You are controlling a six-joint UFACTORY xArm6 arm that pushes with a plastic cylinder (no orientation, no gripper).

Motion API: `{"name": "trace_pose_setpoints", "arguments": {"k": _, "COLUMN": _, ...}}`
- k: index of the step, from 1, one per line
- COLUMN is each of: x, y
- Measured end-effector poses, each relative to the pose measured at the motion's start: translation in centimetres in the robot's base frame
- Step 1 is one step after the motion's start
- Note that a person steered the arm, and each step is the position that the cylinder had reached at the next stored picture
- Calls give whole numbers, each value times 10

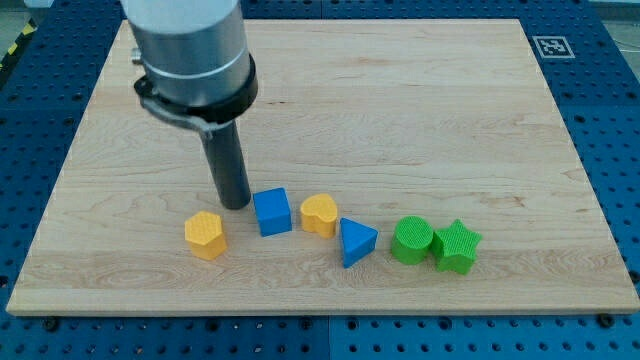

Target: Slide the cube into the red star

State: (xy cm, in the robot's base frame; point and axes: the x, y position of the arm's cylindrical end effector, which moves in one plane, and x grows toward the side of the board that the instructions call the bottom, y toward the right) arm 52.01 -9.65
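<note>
Blue cube (272, 211) sits near the board's (400, 110) bottom edge, heading a row: yellow heart (319, 214), blue triangle (356, 241), green cylinder (411, 240), green star (457, 246). My tip (236, 204), a bare rod gripping nothing, stands just left of it. Yellow hexagon (205, 234) lies lower left. Open wood spans the view's top and right.

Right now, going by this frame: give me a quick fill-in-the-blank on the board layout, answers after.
1. My tip sits just to the view's ____ of the blue cube.
2. The green star touches the green ____.
3. The yellow heart lies between the blue cube and the blue ____.
4. No ____ star is visible.

Answers: left; cylinder; triangle; red
</note>
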Motion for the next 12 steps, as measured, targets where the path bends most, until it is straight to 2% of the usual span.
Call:
{"name": "trace_pose_setpoints", "arguments": {"k": 1, "x": 28, "y": 4}}
{"name": "trace_pose_setpoints", "arguments": {"k": 2, "x": 31, "y": 41}}
{"name": "trace_pose_setpoints", "arguments": {"k": 3, "x": 7, "y": 67}}
{"name": "trace_pose_setpoints", "arguments": {"k": 4, "x": -36, "y": 67}}
{"name": "trace_pose_setpoints", "arguments": {"k": 6, "x": -58, "y": 66}}
{"name": "trace_pose_setpoints", "arguments": {"k": 7, "x": -100, "y": 66}}
{"name": "trace_pose_setpoints", "arguments": {"k": 9, "x": -105, "y": 66}}
{"name": "trace_pose_setpoints", "arguments": {"k": 10, "x": -135, "y": 62}}
{"name": "trace_pose_setpoints", "arguments": {"k": 11, "x": -140, "y": 61}}
{"name": "trace_pose_setpoints", "arguments": {"k": 12, "x": -122, "y": 61}}
